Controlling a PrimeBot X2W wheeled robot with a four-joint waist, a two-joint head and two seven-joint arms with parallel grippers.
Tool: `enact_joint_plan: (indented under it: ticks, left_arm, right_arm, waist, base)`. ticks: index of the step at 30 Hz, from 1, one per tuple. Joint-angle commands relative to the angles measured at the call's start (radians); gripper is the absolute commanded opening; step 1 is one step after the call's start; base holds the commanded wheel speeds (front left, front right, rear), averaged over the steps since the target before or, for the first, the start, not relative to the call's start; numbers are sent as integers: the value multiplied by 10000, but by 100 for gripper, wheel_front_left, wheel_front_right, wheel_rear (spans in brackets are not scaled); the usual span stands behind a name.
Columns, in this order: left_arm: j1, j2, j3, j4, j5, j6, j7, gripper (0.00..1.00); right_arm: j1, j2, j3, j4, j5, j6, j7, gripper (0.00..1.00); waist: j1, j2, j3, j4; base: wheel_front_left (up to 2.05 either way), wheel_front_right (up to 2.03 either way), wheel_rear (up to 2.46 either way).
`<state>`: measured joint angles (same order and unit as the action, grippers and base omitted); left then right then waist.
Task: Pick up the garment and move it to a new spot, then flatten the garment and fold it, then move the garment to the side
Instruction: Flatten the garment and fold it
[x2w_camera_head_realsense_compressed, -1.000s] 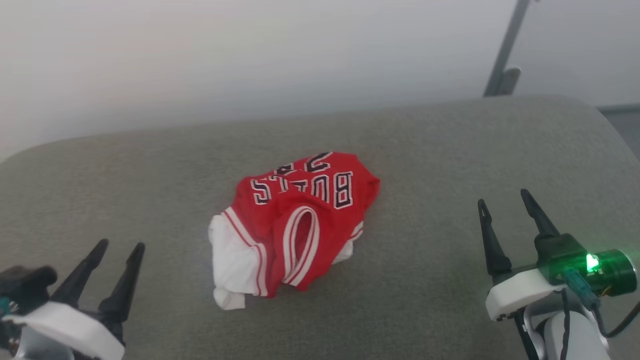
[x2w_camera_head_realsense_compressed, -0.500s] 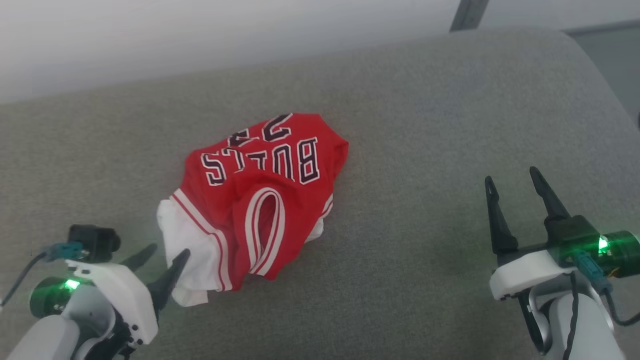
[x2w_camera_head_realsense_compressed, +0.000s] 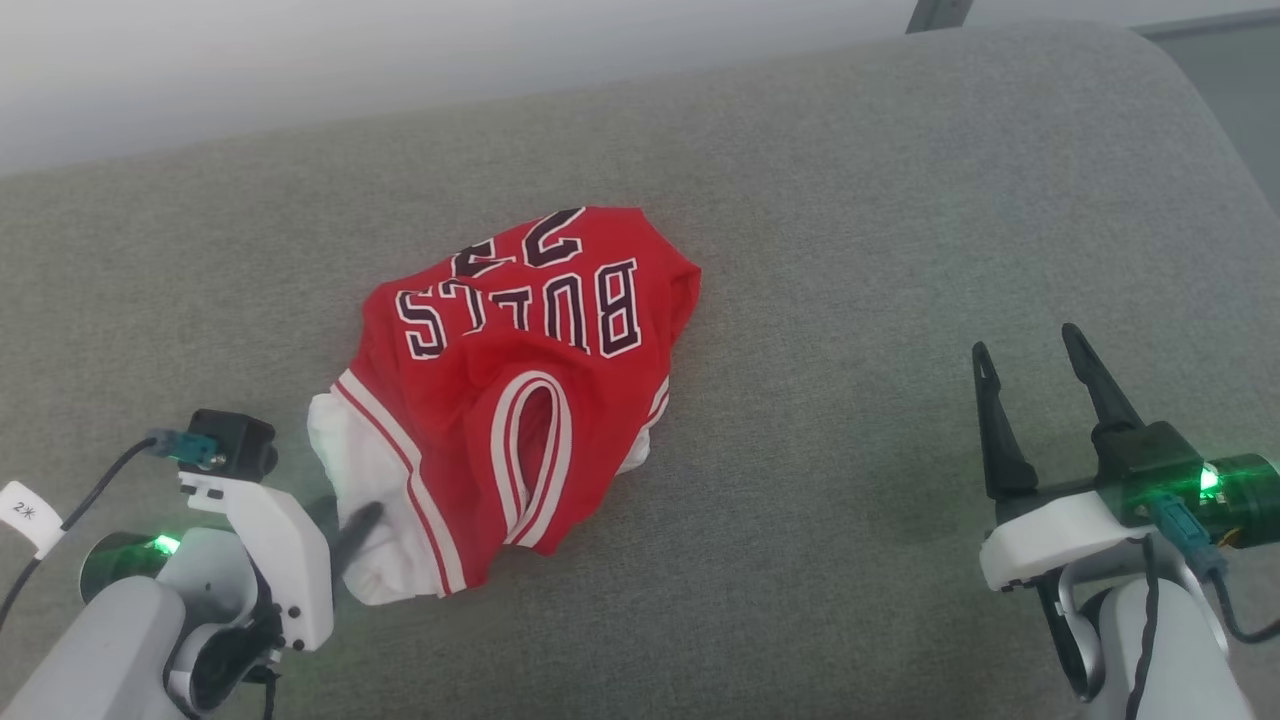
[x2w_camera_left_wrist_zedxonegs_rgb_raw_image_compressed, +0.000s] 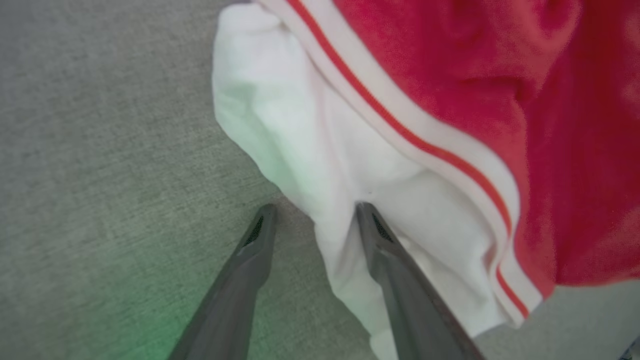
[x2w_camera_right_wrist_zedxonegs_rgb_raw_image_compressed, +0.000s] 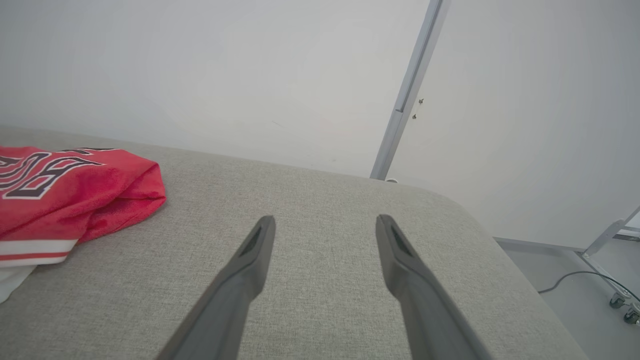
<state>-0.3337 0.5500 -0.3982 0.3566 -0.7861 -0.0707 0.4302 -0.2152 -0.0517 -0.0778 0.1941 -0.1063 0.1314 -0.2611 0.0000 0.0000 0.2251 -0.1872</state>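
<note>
- The left tool (x2w_camera_left_wrist_zedxonegs_rgb_raw_image_compressed: 314, 210) is nearest, down low at the near-left edge of the garment (x2w_camera_head_realsense_compressed: 530, 340). Its jaws stand partly apart. One finger rests over bare cushion (x2w_camera_head_realsense_compressed: 860, 470), the other lies on the white sleeve (x2w_camera_left_wrist_zedxonegs_rgb_raw_image_compressed: 300, 130), and a fold of sleeve sits between them. Nothing looks pinched yet.
- The right tool (x2w_camera_head_realsense_compressed: 1025, 340) hangs at the near right with its jaws wide and nothing between them. It is over bare cushion, well apart from the garment.
- The garment lies in a crumpled heap near the middle of the cushion, with the red body bunched up. The striped neck opening faces the robot and the lettering is upside down on the far part. No part of it looks lifted off the cushion.
- By my reading, the task is at its very first step, which is taking hold of the garment for the pick-up.
- Judging from how it lies, nothing is finished. The lift, the carry to a new spot, the flattening, the folding and the move to the side all remain.
- Beyond the garment and to its right there is plenty of bare cushion, which should do for the new spot. Past the far edge stands a pale wall (x2w_camera_head_realsense_compressed: 400, 60).
</note>
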Motion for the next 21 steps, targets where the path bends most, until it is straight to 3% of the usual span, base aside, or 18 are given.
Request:
enact_joint_plan:
  ticks: [1, 6, 21]
  left_arm:
    - [366, -216, -372, 352, 3, -52, 337, 0]
    - [236, 147, -155, 75, 57, -32, 162, 0]
    - [1559, 2392, 1383, -1021, -21, 883, -254, 0]
  right_arm:
    - [-77, 22, -46, 19, -50, -14, -61, 100]
    - [-18, 24, -118, 76, -126, -14, -61, 100]
    - [232, 20, -47, 383, -284, -14, -61, 100]
  waist:
    - [0, 0, -61, 74]
    - [0, 0, -202, 244]
    - [0, 0, -667, 689]
  base:
    - [0, 0, 0]
    - [0, 0, 0]
    - [0, 0, 0]
